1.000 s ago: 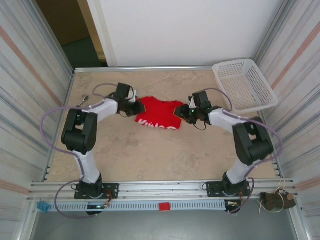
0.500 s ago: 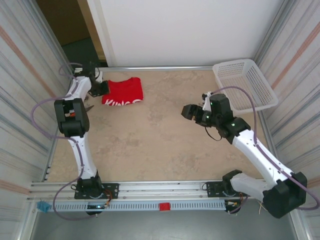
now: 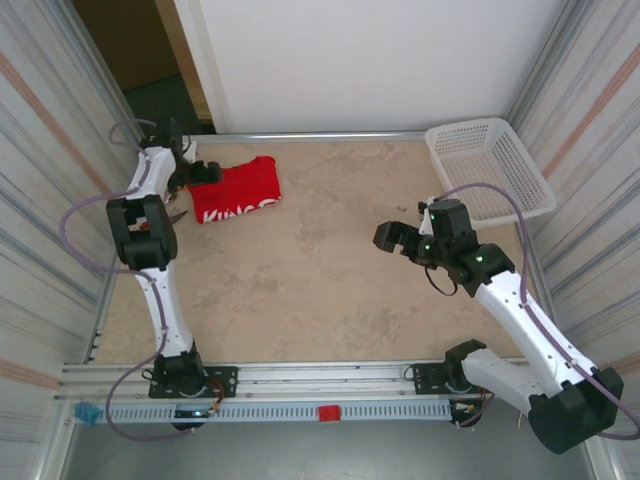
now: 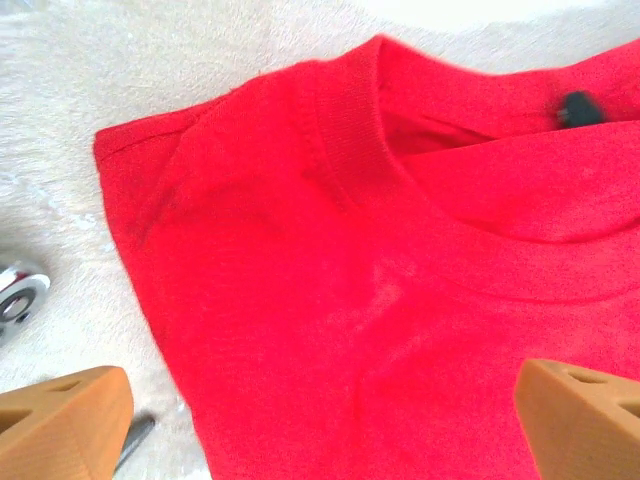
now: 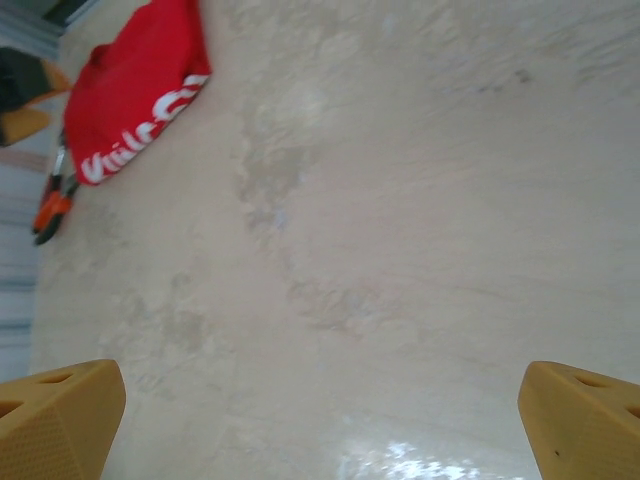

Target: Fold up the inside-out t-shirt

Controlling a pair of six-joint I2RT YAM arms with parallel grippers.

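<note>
The inside-out t-shirt [image 3: 238,190] lies as a small folded red bundle at the far left of the table, white lettering along its near edge. My left gripper [image 3: 200,173] hovers at its left end, open. In the left wrist view the collar and red cloth [image 4: 350,250] spread under the left gripper [image 4: 330,420], whose orange fingertips [image 4: 60,420] stand wide apart with nothing pinched. My right gripper [image 3: 392,238] hangs open over bare table at the right middle, far from the shirt. The right wrist view has the shirt [image 5: 130,95] at top left and the right gripper [image 5: 320,420] over bare tabletop.
A white mesh basket [image 3: 487,170] stands at the far right corner. Orange-handled pliers [image 5: 50,210] lie just left of the shirt near the left wall, also seen from above [image 3: 178,212]. A metal part [image 4: 18,290] sits beside the shirt. Corrugated walls close in both sides.
The left gripper dragged the shirt from the table's middle to the far left, then opened and let go. The right gripper released it, drew back to the right and opened wide.
</note>
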